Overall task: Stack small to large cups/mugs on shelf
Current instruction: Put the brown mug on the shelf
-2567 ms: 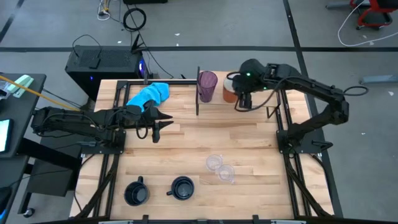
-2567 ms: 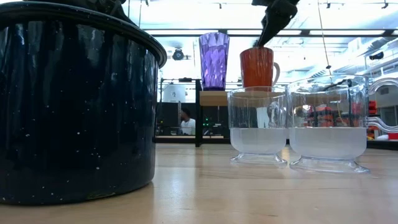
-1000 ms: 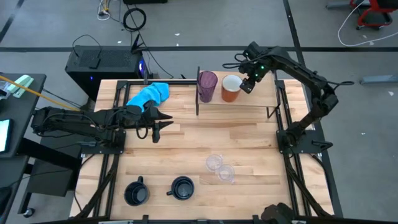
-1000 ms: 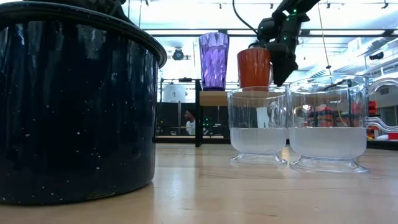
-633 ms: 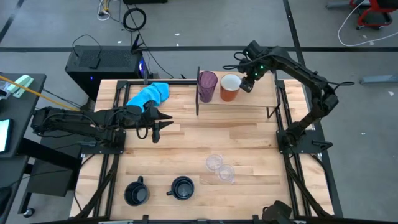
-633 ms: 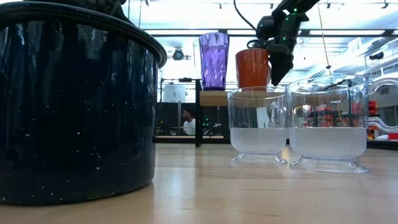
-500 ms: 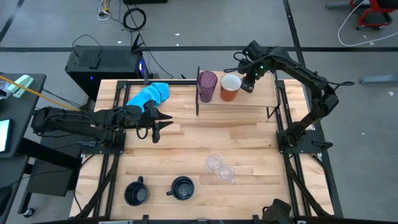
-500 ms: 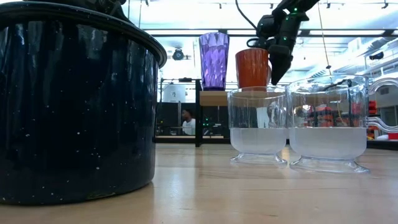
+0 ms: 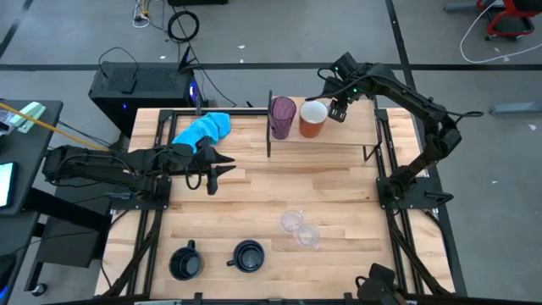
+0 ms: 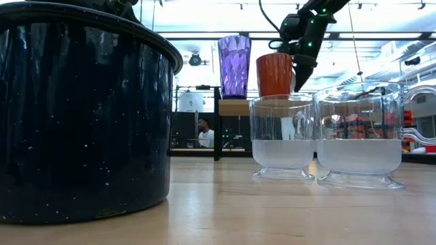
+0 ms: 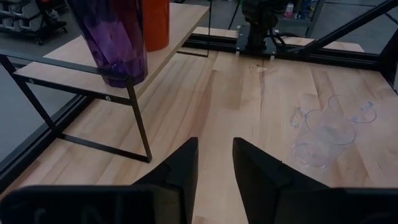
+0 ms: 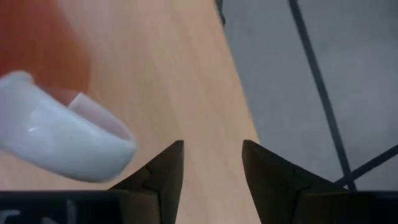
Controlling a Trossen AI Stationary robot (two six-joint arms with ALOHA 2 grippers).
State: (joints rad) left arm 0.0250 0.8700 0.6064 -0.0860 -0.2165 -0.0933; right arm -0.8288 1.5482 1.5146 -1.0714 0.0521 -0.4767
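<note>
On the shelf (image 9: 343, 135) at the table's far side, a purple tumbler (image 9: 282, 117) stands with an orange mug (image 9: 312, 119) next to it. My right gripper (image 9: 340, 108) hangs open just right of the mug, pointing steeply down. In the right wrist view the mug's white handle (image 12: 62, 140) lies beside the gripper (image 12: 211, 149), with bare board between them. Two clear cups (image 9: 300, 229) stand mid-table. Two black mugs (image 9: 185, 263) (image 9: 247, 256) stand near the front edge. My left gripper (image 9: 217, 169) waits open at the left, holding nothing.
A blue cloth (image 9: 204, 129) lies at the far left of the table. The shelf's dark upright panel (image 9: 269, 125) stands left of the tumbler. The shelf board is bare to the right of the orange mug. Bare planks lie between the shelf and the clear cups.
My right gripper has rolled about its own line and tipped while moving down from over the orange mug to beside its handle. The mug has slid a little along the shelf toward the purple tumbler. It stays upright.
</note>
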